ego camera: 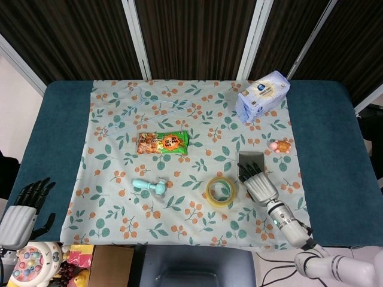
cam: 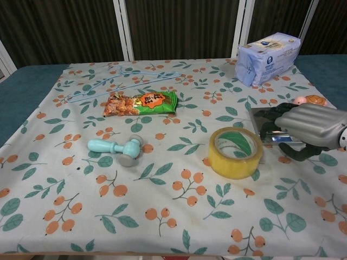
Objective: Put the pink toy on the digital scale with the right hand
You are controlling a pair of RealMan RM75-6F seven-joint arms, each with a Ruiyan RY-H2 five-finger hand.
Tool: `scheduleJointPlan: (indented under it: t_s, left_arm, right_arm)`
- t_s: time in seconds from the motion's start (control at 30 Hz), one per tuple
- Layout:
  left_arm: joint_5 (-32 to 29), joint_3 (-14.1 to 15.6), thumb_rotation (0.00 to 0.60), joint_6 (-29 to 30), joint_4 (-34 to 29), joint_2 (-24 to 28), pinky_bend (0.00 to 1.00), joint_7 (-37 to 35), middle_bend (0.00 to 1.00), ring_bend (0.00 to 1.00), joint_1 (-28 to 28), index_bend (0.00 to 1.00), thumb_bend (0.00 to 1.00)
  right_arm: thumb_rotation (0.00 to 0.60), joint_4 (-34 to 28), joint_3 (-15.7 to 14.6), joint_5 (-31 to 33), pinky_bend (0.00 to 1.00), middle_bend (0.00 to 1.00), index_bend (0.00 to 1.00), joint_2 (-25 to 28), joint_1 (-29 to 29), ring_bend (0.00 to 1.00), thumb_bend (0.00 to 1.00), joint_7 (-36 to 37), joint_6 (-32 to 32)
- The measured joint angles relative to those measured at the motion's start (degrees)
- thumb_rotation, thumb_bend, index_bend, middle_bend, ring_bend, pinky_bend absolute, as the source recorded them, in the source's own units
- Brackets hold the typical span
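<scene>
The pink toy (ego camera: 279, 145) (cam: 308, 100) lies on the floral cloth at the right, just beyond and to the right of the digital scale (ego camera: 251, 158) (cam: 264, 116). The scale is a flat, shiny silver plate. My right hand (ego camera: 258, 183) (cam: 313, 129) rests on the near half of the scale, its dark fingers stretched toward the far edge, holding nothing. It is short of the toy and does not touch it. My left hand (ego camera: 26, 205) hovers off the cloth at the table's near left corner, fingers apart and empty.
A yellow tape roll (ego camera: 221, 192) (cam: 235, 152) sits just left of the right hand. Further left are a teal toy hammer (ego camera: 149, 186), a snack packet (ego camera: 162, 143) and a wire hanger (ego camera: 143, 110). A blue-white pack (ego camera: 262, 95) stands behind the scale.
</scene>
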Motion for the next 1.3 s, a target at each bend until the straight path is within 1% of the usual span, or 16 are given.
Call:
scheduleJointPlan:
  t_s: [0.13, 0.2, 0.37, 0.43, 0.5, 0.57, 0.6, 0.63, 0.7, 0.8, 1.0, 1.13, 1.23, 1.3]
  left_arm:
    - [0.1, 0.1, 0.6, 0.1, -0.1, 0.1, 0.1, -0.2, 0.01, 0.01, 0.0, 0.0, 0.45]
    - [0.3, 0.1, 0.6, 0.3, 0.0, 0.1, 0.1, -0.3, 0.01, 0.01, 0.1, 0.0, 0.45]
    - [0.9, 0.2, 0.6, 1.1, 0.1, 0.1, 0.1, -0.4, 0.01, 0.01, 0.3, 0.0, 0.45]
    - [0.9, 0.2, 0.6, 1.2, 0.1, 0.1, 0.1, -0.4, 0.01, 0.01, 0.4, 0.0, 0.45]
    - [1.0, 0.2, 0.6, 1.3, 0.1, 0.1, 0.1, -0.3, 0.01, 0.01, 0.4, 0.0, 0.45]
    - [0.9, 0.2, 0.6, 1.3, 0.1, 0.0, 0.1, 0.0, 0.01, 0.01, 0.5, 0.0, 0.45]
    - [0.9, 0.2, 0.6, 1.3, 0.1, 0.0, 0.1, 0.1, 0.01, 0.01, 0.5, 0.0, 0.45]
    - [0.9, 0.2, 0.6, 1.3, 0.1, -0.1, 0.1, 0.2, 0.01, 0.01, 0.5, 0.0, 0.45]
    - [0.8, 0.2, 0.6, 1.2, 0.0, -0.1, 0.1, 0.5, 0.01, 0.01, 0.5, 0.0, 0.45]
    - [0.5, 0.1, 0.6, 0.9, 0.0, -0.3, 0.1, 1.1, 0.01, 0.01, 0.4, 0.0, 0.45]
    - [-0.8, -0.4, 0.6, -0.2, 0.0, -0.8, 0.1, 2.4, 0.01, 0.01, 0.2, 0.0, 0.45]
    - [-2.0, -0.7, 0.6, -1.2, 0.1, -1.1, 0.1, 3.5, 0.01, 0.01, -0.1, 0.0, 0.45]
    - [-2.9, -1.0, 0.6, -1.8, 0.2, -1.3, 0.1, 3.9, 0.01, 0.01, -0.3, 0.0, 0.45]
    - [-3.2, -1.2, 0.6, -1.9, 0.2, -1.4, 0.1, 4.1, 0.01, 0.01, -0.3, 0.0, 0.45]
  right_arm:
    - [0.6, -0.3, -0.2, 0.3, 0.0, 0.0, 0.41, 0.1, 0.0, 0.0, 0.72, -0.3, 0.2]
    - [0.6, -0.5, -0.2, 0.4, 0.0, 0.0, 0.39, 0.3, -0.1, 0.0, 0.72, -0.2, 0.6]
    - [0.6, -1.5, 0.2, -0.7, 0.0, 0.0, 0.22, 1.6, -1.0, 0.0, 0.72, 2.1, 3.6]
    - [0.6, -2.1, 0.5, -1.2, 0.0, 0.0, 0.19, 2.8, -1.7, 0.0, 0.71, 3.8, 5.7]
    - [0.6, -2.4, 1.0, -1.4, 0.0, 0.0, 0.18, 4.0, -2.2, 0.0, 0.62, 5.7, 7.1]
    - [0.6, -2.3, 1.9, -1.1, 0.0, 0.0, 0.18, 5.7, -2.7, 0.0, 0.48, 7.7, 7.8]
    - [0.6, -2.1, 2.5, -0.6, 0.0, 0.0, 0.18, 6.4, -2.8, 0.0, 0.43, 8.3, 7.8]
    - [0.6, -1.4, 3.1, 0.2, 0.0, 0.0, 0.18, 6.8, -2.8, 0.0, 0.4, 8.8, 7.5]
    - [0.6, 0.2, 3.9, 1.7, 0.0, 0.0, 0.19, 7.1, -2.4, 0.0, 0.39, 9.6, 6.5]
    - [0.6, 4.8, 5.3, 4.0, 0.0, 0.0, 0.21, 6.7, -1.4, 0.0, 0.39, 10.6, 4.1]
    - [0.6, 18.9, 7.8, 7.6, 0.0, 0.0, 0.33, 3.1, 2.3, 0.0, 0.39, 14.0, -3.0]
    - [0.6, 29.0, 8.8, 9.2, 0.0, 0.0, 0.34, -0.8, 5.7, 0.0, 0.39, 15.5, -8.7]
    - [0.6, 35.0, 9.1, 10.1, 0.0, 0.0, 0.34, -4.2, 8.1, 0.0, 0.39, 15.6, -12.6]
    - [0.6, 37.9, 9.2, 10.4, 0.0, 0.0, 0.35, -6.2, 9.4, 0.0, 0.39, 15.5, -14.0]
